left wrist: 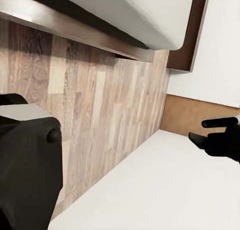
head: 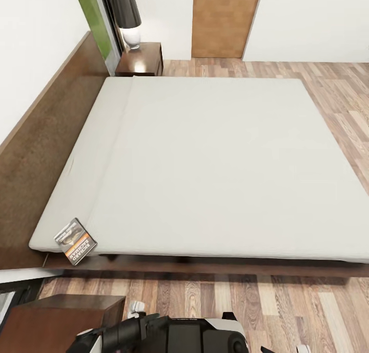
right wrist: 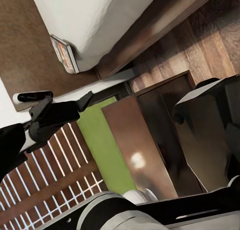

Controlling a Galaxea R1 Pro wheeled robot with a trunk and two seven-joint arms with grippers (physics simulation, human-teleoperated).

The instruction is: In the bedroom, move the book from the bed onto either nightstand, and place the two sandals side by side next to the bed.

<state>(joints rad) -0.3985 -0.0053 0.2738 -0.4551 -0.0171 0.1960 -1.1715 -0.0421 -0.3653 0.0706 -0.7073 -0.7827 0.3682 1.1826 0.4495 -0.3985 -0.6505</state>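
Nearest you, both arms sit tucked low at the robot's black-and-white trunk [head: 179,335]. Your left gripper [left wrist: 212,132] shows its dark fingers slightly apart, nothing between them, over wood-plank floor [left wrist: 100,99]. Your right gripper [right wrist: 55,105] likewise shows black fingers spread, empty. Just beyond the right gripper stands the near boxy reddish-brown wooden nightstand [right wrist: 150,140], seen in the head view beside the left arm [head: 56,319]. Further out from both grippers, the small paperback book with the orange band [head: 75,241] lies on the near headboard-side corner of the pale mattress of the low dark-brown wooden bed [head: 215,163], overhanging its edge slightly. Farthest off, a second nightstand [head: 141,61] carries a dark-shaded white lamp [head: 126,15].
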